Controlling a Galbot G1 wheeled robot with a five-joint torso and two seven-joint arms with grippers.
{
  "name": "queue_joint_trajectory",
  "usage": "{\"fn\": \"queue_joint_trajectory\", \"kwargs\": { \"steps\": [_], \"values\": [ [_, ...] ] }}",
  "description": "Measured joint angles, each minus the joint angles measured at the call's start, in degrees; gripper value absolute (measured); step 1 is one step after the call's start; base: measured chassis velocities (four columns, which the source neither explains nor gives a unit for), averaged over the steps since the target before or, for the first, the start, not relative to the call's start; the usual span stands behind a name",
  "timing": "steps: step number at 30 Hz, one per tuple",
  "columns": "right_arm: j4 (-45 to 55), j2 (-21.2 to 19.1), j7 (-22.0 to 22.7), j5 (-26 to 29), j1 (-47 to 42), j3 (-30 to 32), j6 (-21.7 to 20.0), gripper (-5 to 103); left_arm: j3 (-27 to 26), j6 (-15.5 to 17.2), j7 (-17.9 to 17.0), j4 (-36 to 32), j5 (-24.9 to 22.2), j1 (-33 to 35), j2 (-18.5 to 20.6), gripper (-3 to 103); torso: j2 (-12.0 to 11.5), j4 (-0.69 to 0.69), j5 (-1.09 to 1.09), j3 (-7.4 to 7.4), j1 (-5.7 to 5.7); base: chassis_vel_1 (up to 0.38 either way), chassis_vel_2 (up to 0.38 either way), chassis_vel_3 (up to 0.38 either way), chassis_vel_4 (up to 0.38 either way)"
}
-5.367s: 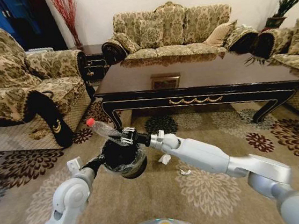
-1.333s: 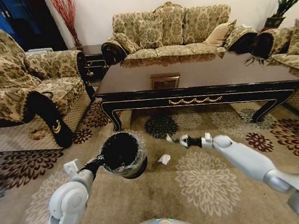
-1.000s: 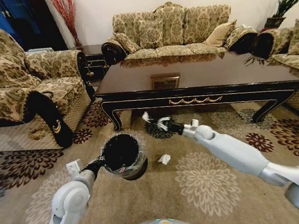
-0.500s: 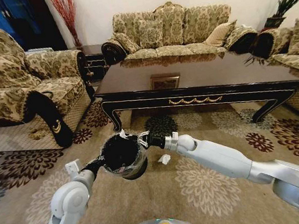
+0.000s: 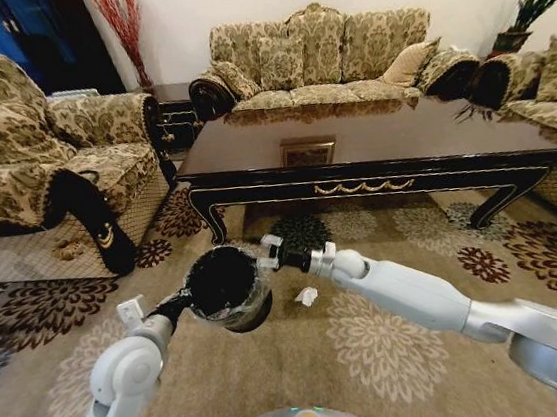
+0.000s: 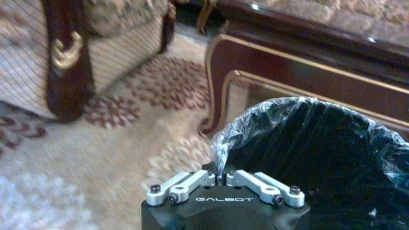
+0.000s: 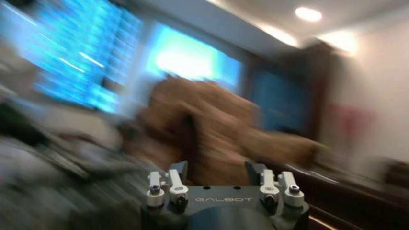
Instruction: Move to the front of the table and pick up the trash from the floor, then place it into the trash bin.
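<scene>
- Black and round, the trash bin (image 5: pixel 225 288) is held up off the floor by the left gripper (image 6: pixel 221 181), which is pinched shut on the thin plastic liner at the bin's rim.
- The right gripper (image 5: pixel 267 254) is at the right edge of the bin's mouth, just over the rim. Its fingers are spread apart and nothing is between them.
- So the step in hand looks like dropping trash into the bin, and that drop looks done.
- One white paper wad (image 5: pixel 307 296) lies on the patterned carpet (image 5: pixel 395 346), just beside the bin and in front of the long dark coffee table (image 5: pixel 382 146).
- What sits inside the bin cannot be seen; it is too dark in there.
- Next, I think the right gripper needs to go down to the paper wad with its fingers open, close on it softly, and bring it up over the bin.
- The wad is small and light, so the fingers must come down right around it.
- The left gripper should hold the bin steady.
</scene>
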Motion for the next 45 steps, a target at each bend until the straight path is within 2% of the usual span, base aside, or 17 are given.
{"fn": "queue_joint_trajectory", "kwargs": {
  "steps": [1, 2, 3, 4, 5, 7, 9, 11, 13, 19, 21, 26, 33, 37, 39, 42, 45],
  "values": [
    [-0.8, -0.5, 4.4, -1.3, -0.4, 0.6, -2.2, 70, -1.2, 0.1, -0.1, 0.2, -0.9, -0.4, 0.6, 3, 0.0, 0.00, 0.00, 0.00, 0.00, 0.000, 0.000, 0.000, 0.000],
    [-0.8, -0.5, 4.4, -1.3, -0.4, 0.6, -2.2, 70, -1.2, 0.1, -0.1, 0.2, -0.9, -0.4, 0.6, 3, 0.0, 0.00, 0.00, 0.00, 0.00, 0.000, 0.000, 0.000, 0.000],
    [-1.7, -1.0, 9.2, -2.0, -1.0, 0.8, -4.8, 70, -2.4, 0.2, -0.3, 0.3, -1.9, -0.8, 1.2, 3, 0.0, 0.00, 0.00, 0.00, 0.00, 0.000, 0.000, 0.000, 0.000],
    [-2.1, -1.3, 11.0, -2.0, -1.4, 0.8, -5.9, 75, -3.1, 0.3, -0.4, 0.4, -2.5, -1.0, 1.6, 3, 0.0, -0.01, 0.00, 0.00, 0.00, 0.000, 0.000, 0.000, 0.000],
    [-3.7, -1.8, 15.6, 0.2, -2.5, -0.5, -9.1, 86, -4.8, 0.6, -0.7, 0.4, -4.2, -1.5, 2.5, 3, 0.0, -0.03, 0.00, 0.00, 0.00, 0.000, 0.000, 0.000, 0.000],
    [-4.5, -1.8, 17.0, 1.5, -2.9, -1.2, -10.2, 86, -5.5, 0.8, -0.7, 0.4, -4.6, -1.6, 2.9, 3, 0.0, -0.03, 0.00, 0.00, 0.00, 0.000, 0.000, 0.000, 0.000],
    [-7.5, -1.0, 19.5, 5.3, -3.9, -4.3, -12.9, 96, -7.3, 1.0, -0.8, 0.4, -5.5, -1.8, 4.0, 3, 0.0, -0.03, -0.01, 0.00, 0.00, 0.000, 0.000, 0.000, 0.000],
    [-8.7, -0.3, 19.8, 6.6, -4.1, -5.2, -13.5, 98, -7.8, 1.0, -0.9, 0.4, -5.7, -1.8, 4.3, 3, 0.0, -0.02, 0.00, 0.00, 0.00, 0.000, 0.000, 0.000, 0.000],
    [-12.5, 2.1, 21.6, 10.1, -4.9, -7.9, -15.1, 100, -9.4, 1.1, -1.0, 0.4, -6.4, -1.8, 5.0, 3, 0.0, 0.02, -0.02, 0.00, 0.00, 0.000, 0.000, 0.000, 0.000],
    [-17.5, 6.4, 25.8, 13.7, -6.6, -10.8, -18.6, 100, -11.3, 1.1, -0.9, -0.1, -7.6, -1.2, 5.6, 3, 0.0, 0.00, -0.01, 0.00, 0.00, 0.000, 0.000, 0.000, 0.000],
    [-18.8, 8.3, 28.2, 17.2, -7.9, -11.1, -20.6, 100, -11.8, 1.1, -1.0, -0.5, -8.2, -1.1, 5.8, 3, 0.0, 0.00, 0.00, 0.00, 0.00, 0.000, 0.000, 0.000, 0.000],
    [-20.2, 10.4, 28.9, 20.4, -9.8, -10.1, -21.0, 100, -11.4, 1.1, -1.0, -0.9, -8.3, -0.9, 5.7, 3, 0.0, -0.01, -0.01, 0.00, 0.00, 0.000, 0.000, 0.000, 0.000],
    [-22.3, 12.4, 28.9, 20.7, -11.2, -9.3, -21.3, 102, -10.8, 1.1, -1.0, -1.5, -8.1, -0.4, 5.5, 3, 0.0, -0.01, -0.01, 0.00, 0.00, 0.000, 0.000, 0.000, 0.000],
    [-23.4, 13.0, 28.7, 19.8, -11.8, -8.8, -21.7, 90, -10.6, 1.1, -1.0, -1.7, -8.0, -0.2, 5.4, 3, 0.0, 0.00, 0.00, 0.00, 0.00, 0.000, 0.000, 0.000, 0.000],
    [-23.7, 13.0, 28.5, 19.6, -11.9, -8.8, -21.7, 90, -10.5, 1.1, -1.0, -1.7, -7.9, -0.2, 5.4, 3, 0.0, 0.00, -0.01, 0.00, 0.00, 0.000, 0.000, 0.000, 0.000],
    [-25.1, 13.5, 28.2, 18.3, -12.4, -8.0, -21.7, 73, -10.1, 1.1, -1.0, -1.8, -7.9, -0.2, 5.4, 3, 0.0, 0.00, 0.01, 0.00, 0.00, 0.000, 0.000, 0.000, 0.000],
    [-25.8, 13.5, 28.2, 17.2, -12.8, -7.6, -21.8, 63, -9.8, 1.1, -1.0, -1.8, -7.8, -0.3, 5.5, 3, 0.0, -0.01, -0.01, 0.00, 0.00, 0.000, 0.000, 0.000, 0.000]
  ]
}}
